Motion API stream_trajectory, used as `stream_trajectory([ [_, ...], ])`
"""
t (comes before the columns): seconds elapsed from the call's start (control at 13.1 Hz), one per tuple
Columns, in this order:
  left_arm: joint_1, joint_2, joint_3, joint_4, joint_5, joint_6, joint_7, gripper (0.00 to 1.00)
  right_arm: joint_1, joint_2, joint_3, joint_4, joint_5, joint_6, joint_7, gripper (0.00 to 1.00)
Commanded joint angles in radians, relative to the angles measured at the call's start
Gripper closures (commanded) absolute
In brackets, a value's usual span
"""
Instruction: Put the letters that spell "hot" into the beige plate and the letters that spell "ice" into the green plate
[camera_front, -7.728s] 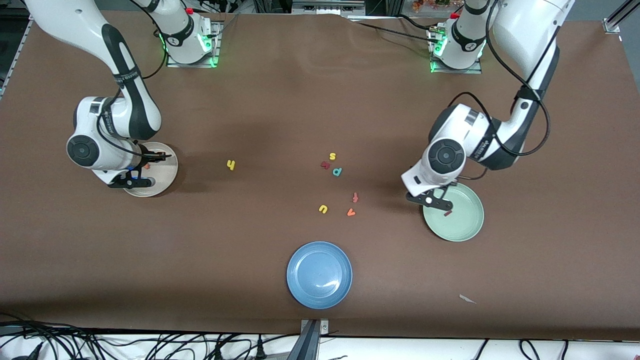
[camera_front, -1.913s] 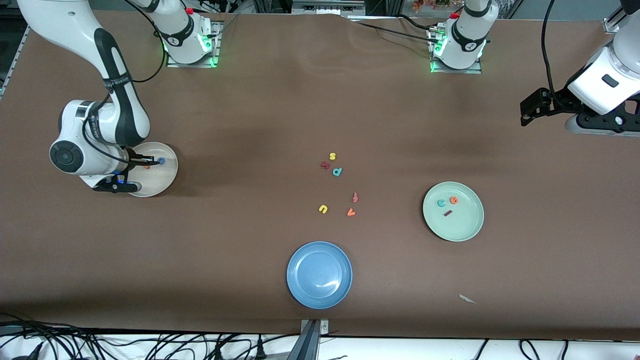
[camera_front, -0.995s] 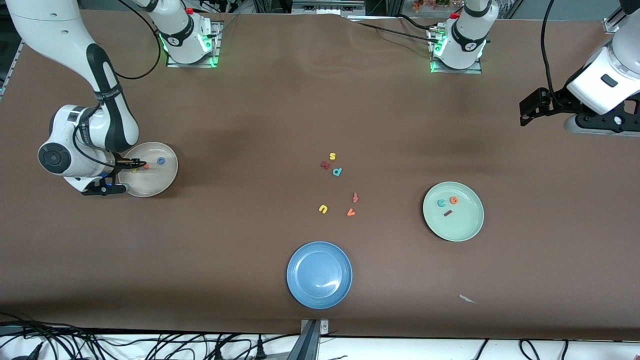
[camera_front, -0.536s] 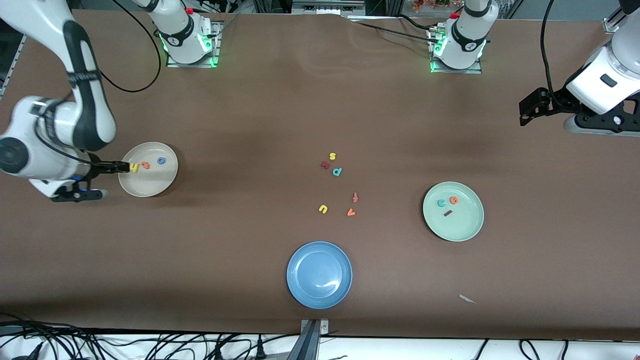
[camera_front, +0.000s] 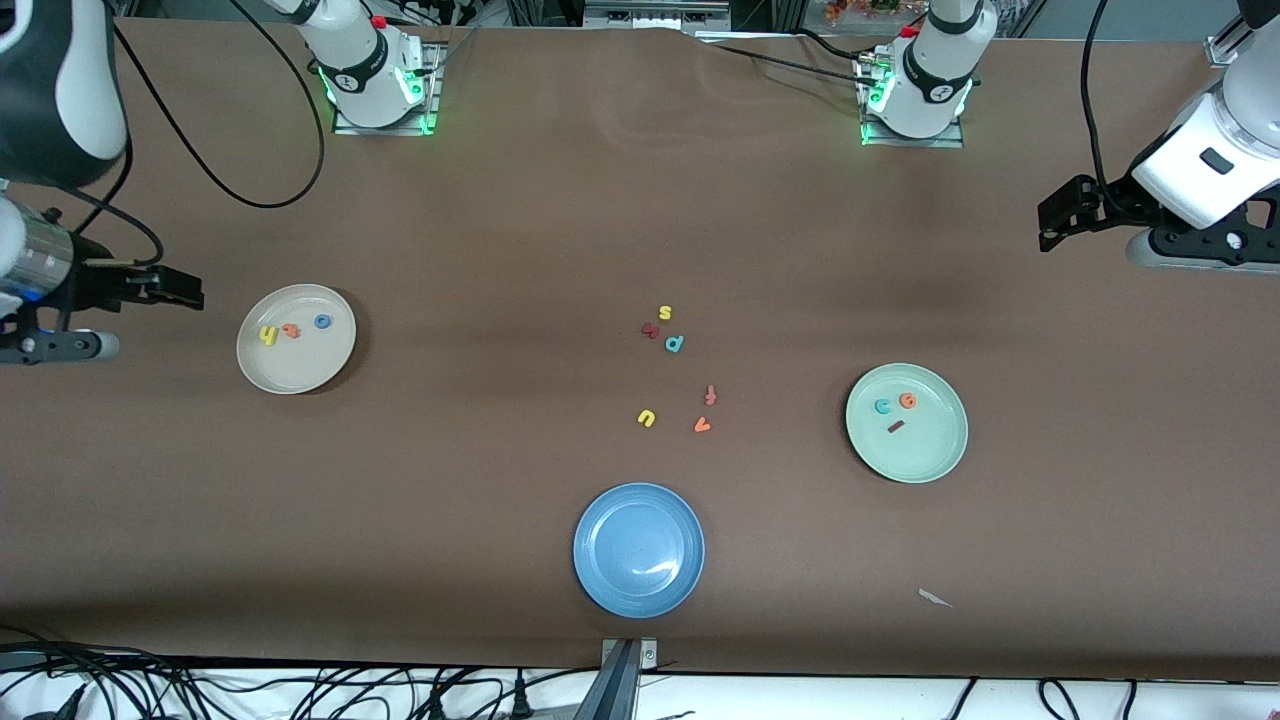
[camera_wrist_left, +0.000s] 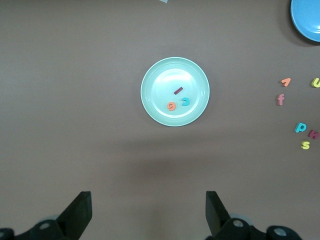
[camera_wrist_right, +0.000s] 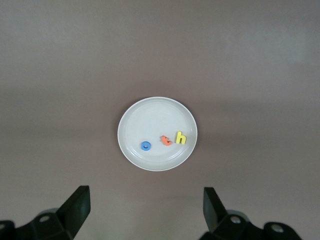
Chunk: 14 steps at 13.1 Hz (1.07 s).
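arms: glossy white shells, black joint bands | bases: white, green lights, red buttons | cables: black, looping | left gripper (camera_front: 1062, 214), right gripper (camera_front: 170, 288): black fingers

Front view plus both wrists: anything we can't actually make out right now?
- Right gripper: most of its arm is cut off by the front view's edge.
- Left gripper: its arm runs off the front view's edge.
- Dark red letter beside the yellow s: too small to read in any view.
- Pale scrap near the table's front edge: too small to identify.
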Motion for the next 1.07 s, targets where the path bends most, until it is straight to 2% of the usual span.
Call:
stream_trajectory([
  [0.0,-0.001,-0.01,0.003,-0.006,-0.018,-0.002,0.016,0.0,-0.007,-0.025,-0.001,0.029,0.009,-0.029,0.023,0.0],
  [0.38,-0.001,-0.01,0.003,-0.006,-0.018,-0.01,0.016,0.0,-0.021,-0.063,0.009,0.028,0.001,-0.033,0.064,0.0],
  [0.46,-0.001,-0.01,0.003,-0.006,-0.018,-0.01,0.017,0.0,-0.047,-0.069,0.033,0.024,0.0,-0.033,0.066,0.0],
  [0.61,-0.001,-0.01,0.003,-0.006,-0.018,-0.012,0.016,0.0,-0.142,-0.089,0.148,0.017,-0.033,-0.029,0.066,0.01],
  [0.84,-0.001,-0.01,0.003,-0.006,-0.018,-0.012,0.016,0.0,-0.144,-0.132,0.162,-0.052,-0.057,0.028,0.103,0.01],
  [0.99,-0.001,-0.01,0.001,-0.006,-0.018,-0.012,0.016,0.0,-0.141,-0.132,0.162,-0.043,-0.057,0.022,0.103,0.0],
])
